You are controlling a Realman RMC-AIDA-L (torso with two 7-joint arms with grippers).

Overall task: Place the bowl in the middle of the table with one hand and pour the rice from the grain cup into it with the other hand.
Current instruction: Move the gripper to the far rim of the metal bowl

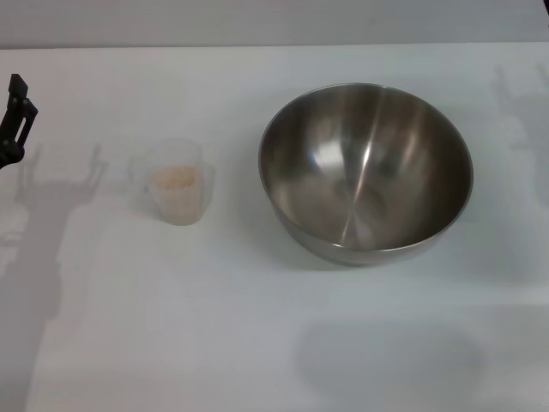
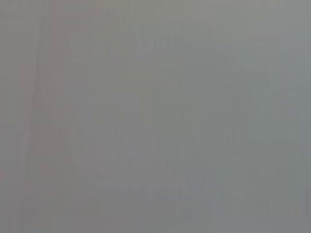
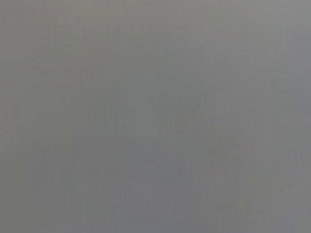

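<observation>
The steel bowl (image 1: 366,172) stands upright on the white table (image 1: 214,326), right of centre, and looks empty inside. The clear grain cup (image 1: 176,182) stands upright to its left, apart from it, with pale rice (image 1: 176,180) in it. Part of my left gripper (image 1: 15,120) shows as a black piece at the far left edge, well left of the cup and touching nothing. My right gripper is out of view. Both wrist views show only a plain grey surface.
Arm shadows fall on the table at the left and at the far right. The table's far edge runs along the top of the head view.
</observation>
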